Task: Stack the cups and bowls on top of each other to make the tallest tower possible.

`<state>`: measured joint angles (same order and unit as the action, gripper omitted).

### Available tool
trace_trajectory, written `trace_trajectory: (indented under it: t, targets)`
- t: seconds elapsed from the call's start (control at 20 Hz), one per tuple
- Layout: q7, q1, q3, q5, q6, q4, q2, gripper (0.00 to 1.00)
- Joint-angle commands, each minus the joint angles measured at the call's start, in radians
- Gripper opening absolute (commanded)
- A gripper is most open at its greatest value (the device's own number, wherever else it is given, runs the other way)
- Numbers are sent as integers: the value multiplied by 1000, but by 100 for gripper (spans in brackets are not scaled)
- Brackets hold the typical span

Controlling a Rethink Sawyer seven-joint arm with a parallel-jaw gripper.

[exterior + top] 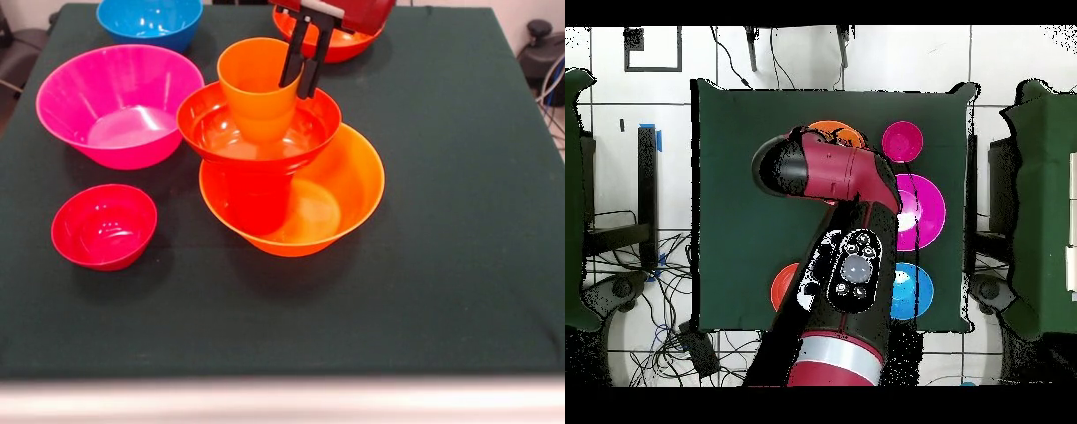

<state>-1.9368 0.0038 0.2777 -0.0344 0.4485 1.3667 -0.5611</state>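
Note:
The tower stands mid-table in the front view. Its base is the widest orange bowl (340, 190). A red-orange cup (256, 199) stands in that bowl, a red-orange bowl (212, 124) sits on the cup, and an orange cup (256, 88) stands upright in that bowl. My gripper (297, 89) comes down from above at the orange cup's right rim. Its two black fingers (290, 62) are close together and pinch the cup's wall. In the overhead view the arm hides the gripper and most of the tower; only the orange bowl's far edge (830, 128) shows. The light green cup is out of view.
A wide pink bowl (119, 102) (927, 210) stands left of the tower. A blue bowl (150, 18) (917, 292) is at the back left and a small crimson bowl (104, 225) (903, 140) at the front left. Another red-orange bowl (340, 44) (780, 285) lies behind the tower under the arm.

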Motion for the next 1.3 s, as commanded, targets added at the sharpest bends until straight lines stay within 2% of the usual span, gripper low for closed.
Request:
trace_trajectory:
  t: [0.05, 0.55, 1.3]
  targets:
    - [-191, 6, -53, -26, -26, 121, -7, 0]
    - [-161, -15, -72, -35, -62, 177, -20, 0]
    - [-136, -37, -85, -38, -56, 150, -7, 0]
